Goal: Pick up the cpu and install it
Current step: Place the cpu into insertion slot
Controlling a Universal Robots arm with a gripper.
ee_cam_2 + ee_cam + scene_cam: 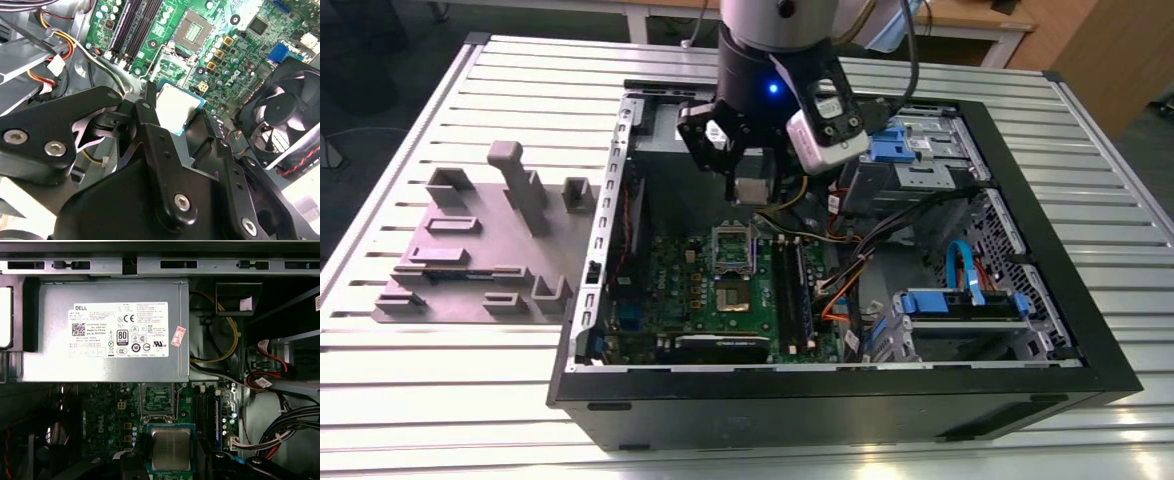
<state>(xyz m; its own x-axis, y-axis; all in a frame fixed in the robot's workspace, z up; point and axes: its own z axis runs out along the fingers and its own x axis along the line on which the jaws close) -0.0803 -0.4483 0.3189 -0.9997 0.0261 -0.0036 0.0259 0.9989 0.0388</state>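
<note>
In the second wrist view the gripper (178,111) hides the near edge of the cpu (174,102) behind its black links, and the fan (286,112) is cut off by the picture's edge. In the exterior view the arm (774,40) is cut off at the top edge, and the motherboard (678,290) carries parts too small to tell apart.

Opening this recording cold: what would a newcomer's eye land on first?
First, the black open computer case lying on the slatted metal table, with the robot arm reaching into it. Next, the gripper, shut on the small square silvery cpu and holding it above the green motherboard, near the big grey box with a white label.
</note>
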